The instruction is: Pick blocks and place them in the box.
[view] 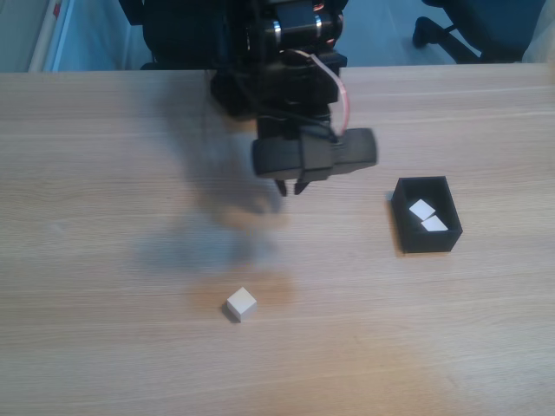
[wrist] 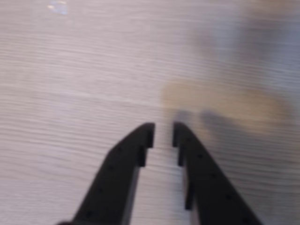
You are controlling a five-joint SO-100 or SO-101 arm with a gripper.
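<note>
**Jaws hang empty, with the last block below and to the left in the fixed view**

We see, in the fixed view, the arm reaching out over a pale wooden table (view: 95,173), its jaws (view: 290,187) pointing down above the middle of the surface. In the wrist view the jaws (wrist: 162,133) hold nothing: the two black fingers stand a narrow slit apart, with bare wood grain showing between them.

One white block (view: 242,303) sits alone on the table. In the fixed view it lies below the jaws and a little to their left, well apart from them. It is a cube, so it has no long axis to line up with.

The black box (view: 408,227) stands to the right of the jaws in the fixed view, with two white blocks (view: 421,209) (view: 434,224) already inside it.

We judge that the coming move must carry the jaws towards the lone block, away from the box.
</note>
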